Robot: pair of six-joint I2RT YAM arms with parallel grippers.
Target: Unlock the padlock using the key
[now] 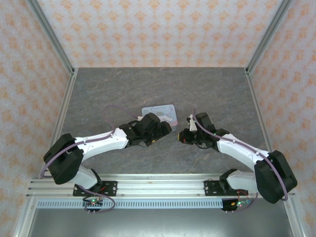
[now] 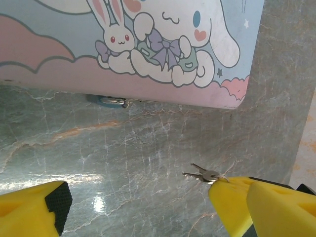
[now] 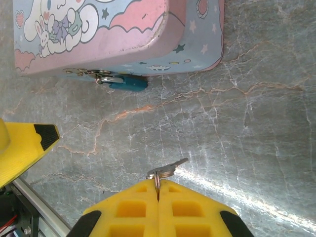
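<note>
The padlock (image 3: 126,81), small and blue-green, hangs from the clasp on the front edge of a pastel cartoon tin box (image 3: 98,39) that lies flat on the table. From the left wrist the padlock (image 2: 109,101) peeks out under the box (image 2: 148,49) rim. My right gripper (image 3: 158,185) is shut on a ring with the key (image 3: 168,170), which sticks out just above the table, short of the padlock. In the left wrist view the key (image 2: 205,174) shows at the right. My left gripper (image 2: 155,207) stands open, empty, in front of the box.
From above, the box (image 1: 160,109) lies mid-table with the left gripper (image 1: 160,129) and right gripper (image 1: 183,134) close together in front of it. One left finger (image 3: 24,148) shows at the left of the right wrist view. Patterned walls enclose the grey marble table (image 1: 148,89).
</note>
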